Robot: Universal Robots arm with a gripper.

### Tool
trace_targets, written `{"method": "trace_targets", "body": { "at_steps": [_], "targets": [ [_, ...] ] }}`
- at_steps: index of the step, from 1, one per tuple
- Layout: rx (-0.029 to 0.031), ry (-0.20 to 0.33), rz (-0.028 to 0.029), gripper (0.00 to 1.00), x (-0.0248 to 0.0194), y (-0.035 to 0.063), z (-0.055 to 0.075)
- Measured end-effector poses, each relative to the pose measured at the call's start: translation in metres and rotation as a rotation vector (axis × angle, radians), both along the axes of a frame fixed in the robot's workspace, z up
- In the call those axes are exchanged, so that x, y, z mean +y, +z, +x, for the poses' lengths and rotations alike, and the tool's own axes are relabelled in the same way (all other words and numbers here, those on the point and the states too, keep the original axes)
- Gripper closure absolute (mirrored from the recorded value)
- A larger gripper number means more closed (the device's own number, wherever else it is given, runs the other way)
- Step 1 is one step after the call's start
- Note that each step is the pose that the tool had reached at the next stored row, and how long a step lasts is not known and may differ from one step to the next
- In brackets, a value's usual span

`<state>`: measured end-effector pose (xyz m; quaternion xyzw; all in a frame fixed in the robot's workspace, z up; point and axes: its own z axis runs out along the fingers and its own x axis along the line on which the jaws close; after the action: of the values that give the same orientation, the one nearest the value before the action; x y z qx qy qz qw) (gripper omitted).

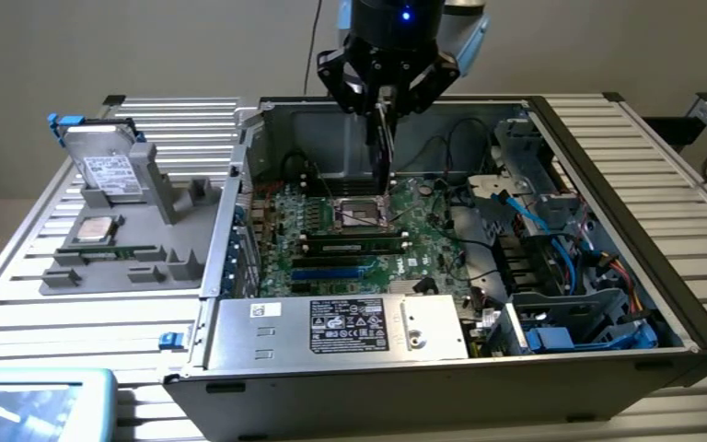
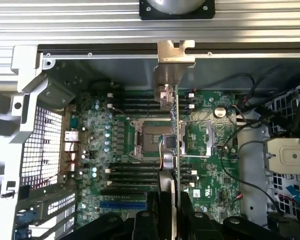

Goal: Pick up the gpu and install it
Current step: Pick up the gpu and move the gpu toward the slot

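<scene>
Inside the matt dark metal case (image 1: pixel 427 405), the gpu (image 2: pixel 175 65) has a dull bare-metal bracket, the motherboard (image 2: pixel 210 165) is slightly glossy green board, and the table (image 1: pixel 22 322) under the case is ribbed pale metal.

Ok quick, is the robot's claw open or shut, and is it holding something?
Gripper: shut on the gpu, a thin flat green card with a silver metal bracket, held edge-on.

gpu (image 1: pixel 382 152) above motherboard (image 1: pixel 418 230) in case (image 1: pixel 452 396), tray (image 1: pixel 108 281) beside case
</scene>
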<state>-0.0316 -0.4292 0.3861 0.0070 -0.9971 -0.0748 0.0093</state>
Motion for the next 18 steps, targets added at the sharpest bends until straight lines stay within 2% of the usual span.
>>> {"method": "trace_targets", "body": {
  "at_steps": [18],
  "targets": [
    [0.0001, 0.328, -0.0001, 0.72, 0.0001, -0.0005, 0.0000]
  ]
}}
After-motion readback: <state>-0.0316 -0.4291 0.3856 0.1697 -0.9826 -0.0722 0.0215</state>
